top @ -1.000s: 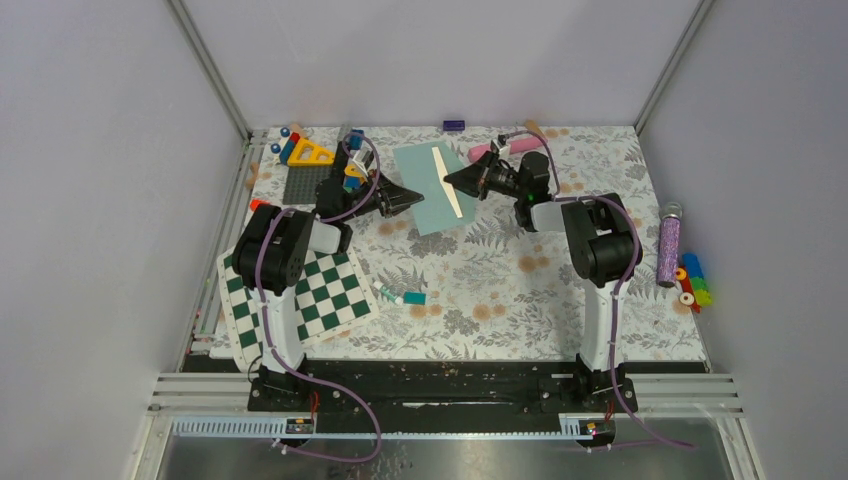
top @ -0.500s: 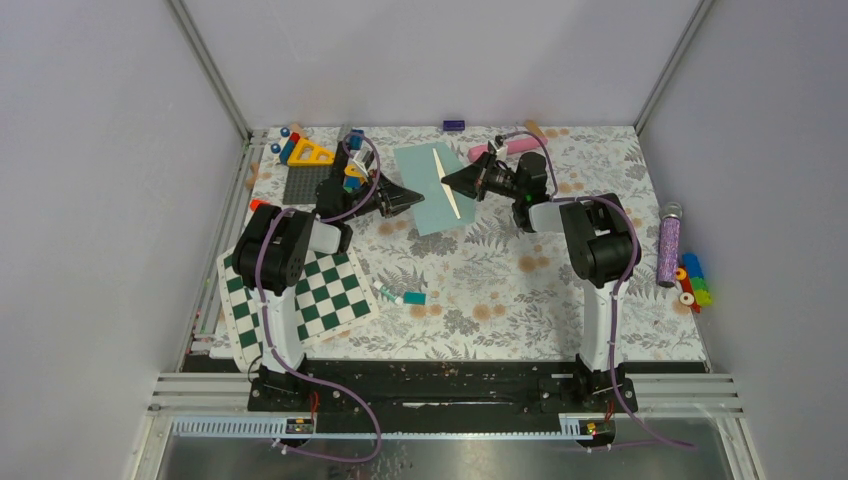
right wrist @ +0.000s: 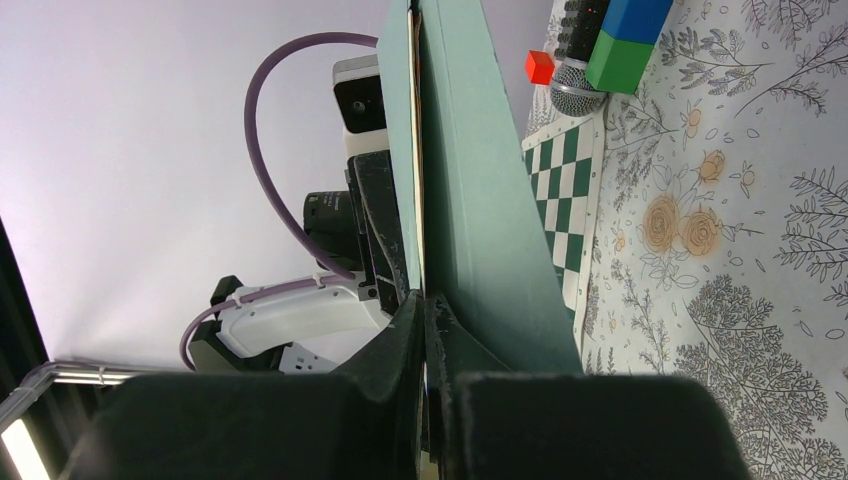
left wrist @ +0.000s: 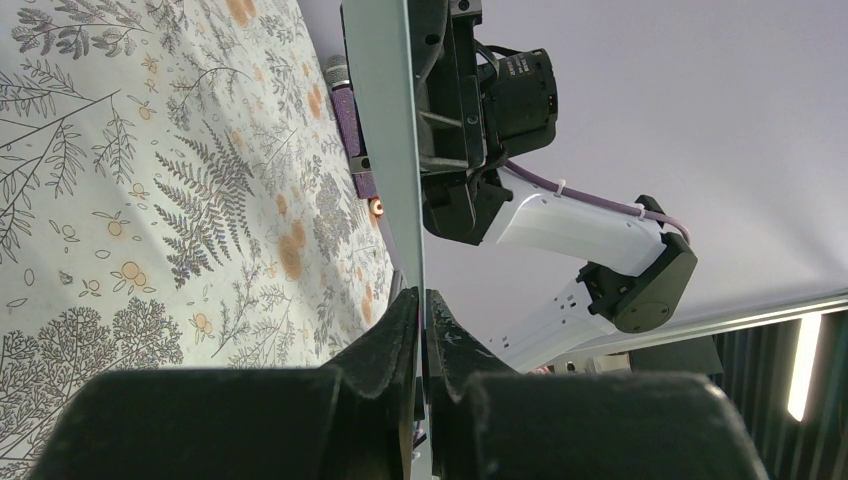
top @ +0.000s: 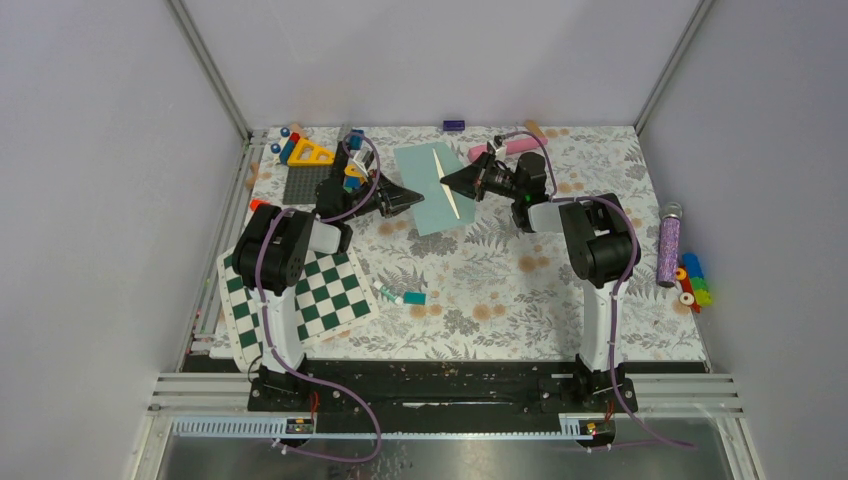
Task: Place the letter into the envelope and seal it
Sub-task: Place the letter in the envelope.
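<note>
The left end effector (top: 418, 197) is pressed together on the left edge of the envelope (top: 420, 170), which is at the far middle of the bench (top: 480, 290). The right end effector (top: 447, 181) pinches the letter (top: 452, 197) from the opposite side. The letter shows as a thin cream strip between the teal sheets of the envelope.
</note>
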Tool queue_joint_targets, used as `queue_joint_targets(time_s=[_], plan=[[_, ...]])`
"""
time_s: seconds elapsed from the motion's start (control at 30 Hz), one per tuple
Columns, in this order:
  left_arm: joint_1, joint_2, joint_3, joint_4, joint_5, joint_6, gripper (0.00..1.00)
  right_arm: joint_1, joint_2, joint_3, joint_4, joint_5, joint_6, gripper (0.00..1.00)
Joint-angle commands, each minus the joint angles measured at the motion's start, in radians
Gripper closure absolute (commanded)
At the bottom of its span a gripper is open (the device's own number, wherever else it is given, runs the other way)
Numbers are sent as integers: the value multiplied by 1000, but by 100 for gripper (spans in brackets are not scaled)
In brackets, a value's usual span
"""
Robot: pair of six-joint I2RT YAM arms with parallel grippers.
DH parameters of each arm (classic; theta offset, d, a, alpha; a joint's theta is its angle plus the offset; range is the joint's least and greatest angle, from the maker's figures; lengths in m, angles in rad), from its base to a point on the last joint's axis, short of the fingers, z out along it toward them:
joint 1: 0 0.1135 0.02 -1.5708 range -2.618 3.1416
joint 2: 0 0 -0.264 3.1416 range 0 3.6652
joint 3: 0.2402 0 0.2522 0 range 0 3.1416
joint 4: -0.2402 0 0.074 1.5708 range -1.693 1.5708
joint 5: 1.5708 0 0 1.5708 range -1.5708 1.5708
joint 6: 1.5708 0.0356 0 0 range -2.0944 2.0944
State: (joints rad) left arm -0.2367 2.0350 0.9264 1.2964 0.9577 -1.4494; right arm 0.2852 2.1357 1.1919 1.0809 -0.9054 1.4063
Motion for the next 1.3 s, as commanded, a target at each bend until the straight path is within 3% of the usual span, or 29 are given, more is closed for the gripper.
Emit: queue_joint_targets(time_s=[0.0, 0.03, 0.17, 0.27, 0.6, 0.8, 1.03, 1.27], plan=[[-6, -31, -1, 74, 1, -1, 95, 23, -50, 30, 14, -10, -25, 97], [-6, -32, -1, 75, 1, -1, 95, 23, -49, 31, 14, -12, -25, 93], [-4, -34, -3, 75, 1, 0, 95, 14, -58, 23, 8, -10, -30, 60], [-4, -35, -3, 73, 3, 0, 95, -4, -76, 19, -16, -17, -53, 49], [-4, -35, -3, 75, 3, 0, 95, -63, -181, 37, -157, -47, -174, 40], [-4, -39, -3, 75, 5, 0, 95, -111, -297, 45, -447, -56, -415, 36], [-11, -17, 8, 115, 17, -28, 95, -184, -443, 56, -850, 26, -788, 21], [-49, 15, 37, 114, 41, -21, 94, -153, -396, 50, -857, -15, -807, 22]])
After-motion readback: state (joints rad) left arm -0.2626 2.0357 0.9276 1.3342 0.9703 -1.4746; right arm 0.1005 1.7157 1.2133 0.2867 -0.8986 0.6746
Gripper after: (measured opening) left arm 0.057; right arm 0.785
